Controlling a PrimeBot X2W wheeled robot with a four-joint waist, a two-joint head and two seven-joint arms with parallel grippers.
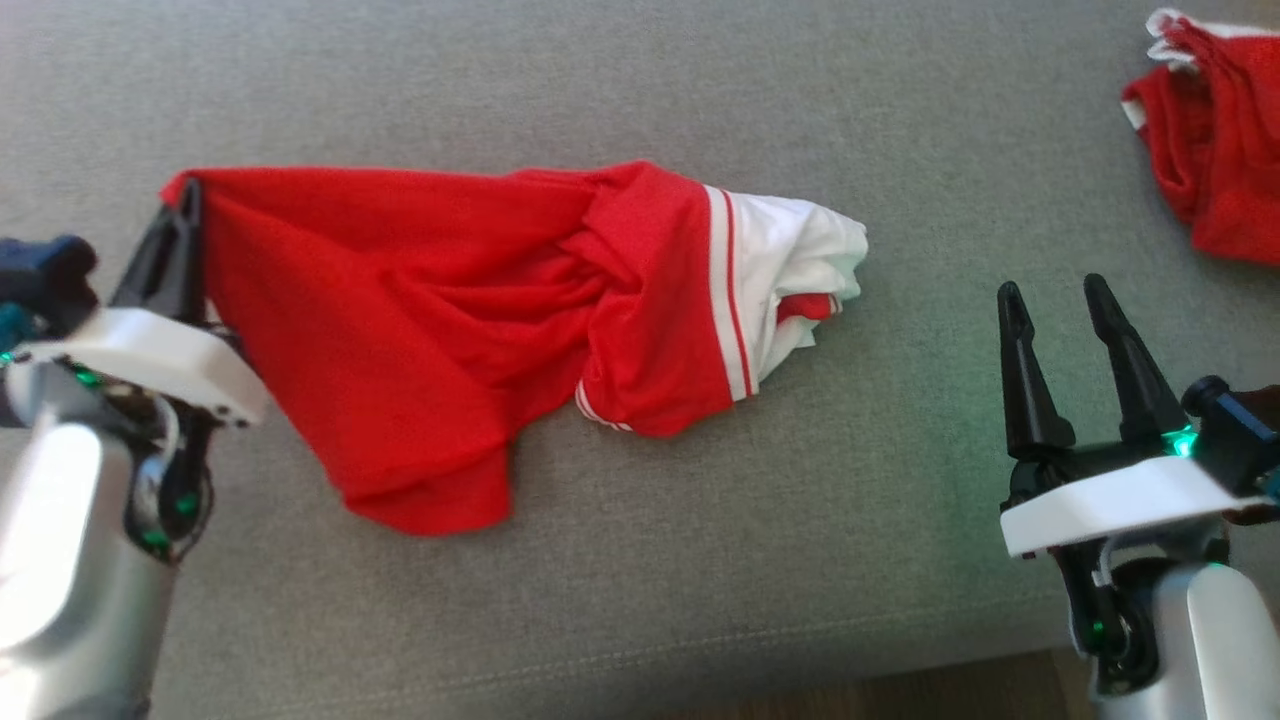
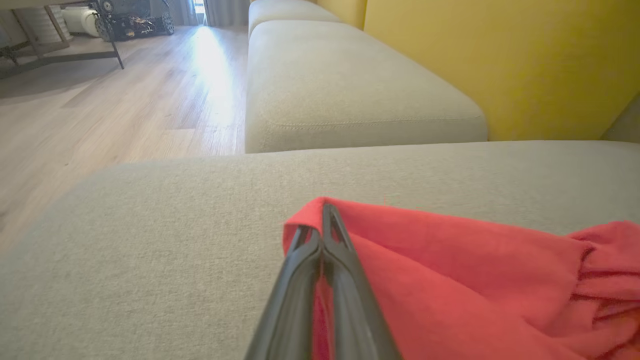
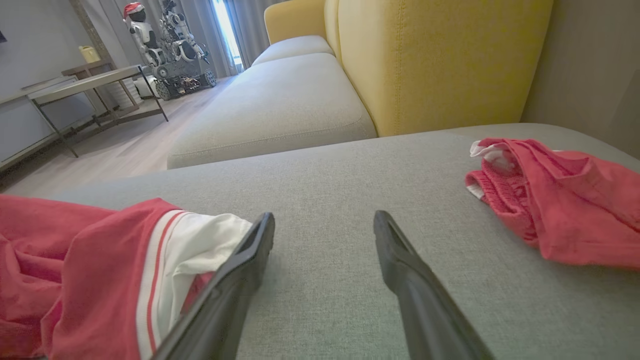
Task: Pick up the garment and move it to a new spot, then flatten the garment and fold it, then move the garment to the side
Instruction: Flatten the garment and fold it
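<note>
The left tool (image 1: pixel 186 205) is clenched on a corner of the red garment (image 1: pixel 420 300), which lies bunched on the grey sofa cushion (image 1: pixel 640 80). The right tool (image 1: pixel 1052 287) hovers released near its white end, with a crumpled red cloth (image 1: pixel 1215 150) beyond.

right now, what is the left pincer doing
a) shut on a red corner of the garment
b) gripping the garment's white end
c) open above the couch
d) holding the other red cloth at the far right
a: the left pincer has its fingers closed on a red corner of the garment, while the right pincer is open and clear of it.
</note>
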